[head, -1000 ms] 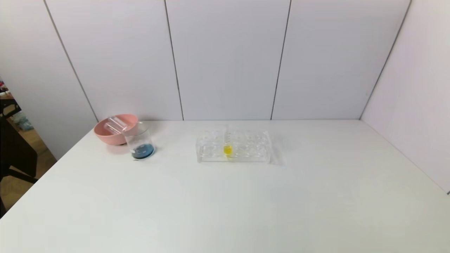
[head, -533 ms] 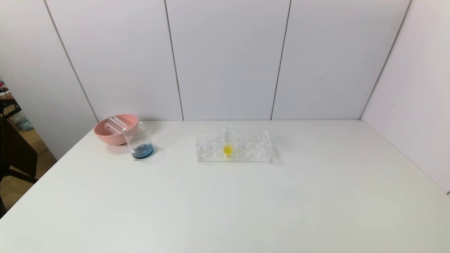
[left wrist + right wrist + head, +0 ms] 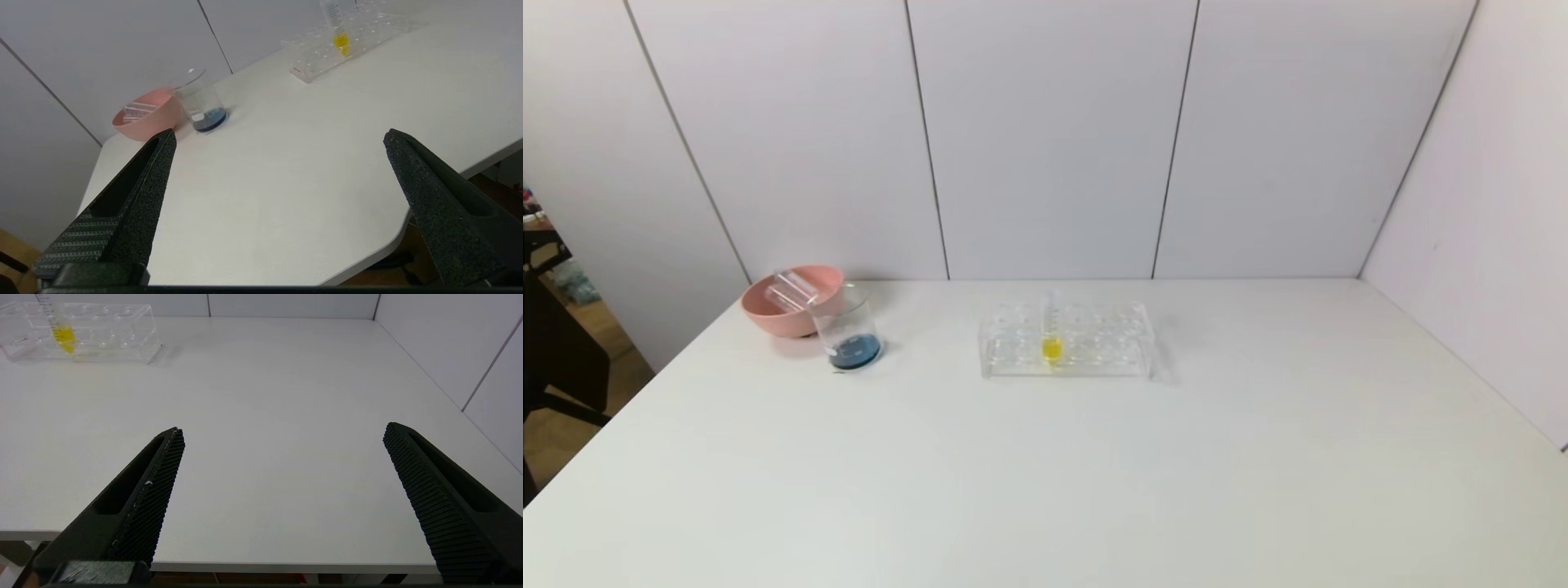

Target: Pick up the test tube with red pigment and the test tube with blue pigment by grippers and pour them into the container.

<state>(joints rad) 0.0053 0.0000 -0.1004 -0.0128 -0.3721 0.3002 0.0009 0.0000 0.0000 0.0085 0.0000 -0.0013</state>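
The container (image 3: 203,104) is holding a dark blue pool, standing far ahead of the left tool (image 3: 278,139), touching a pink bowl (image 3: 145,116) where two emptied tubes (image 3: 792,290) are lying, presumably discarded after pouring. Both tools, the right tool (image 3: 284,433) too, are hanging wide apart near the surface (image 3: 1045,474) edge, gripping nothing.

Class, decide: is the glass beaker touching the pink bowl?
Cannot tell. In both head and left wrist views the beaker overlaps the pink bowl; no gap or contact shows.
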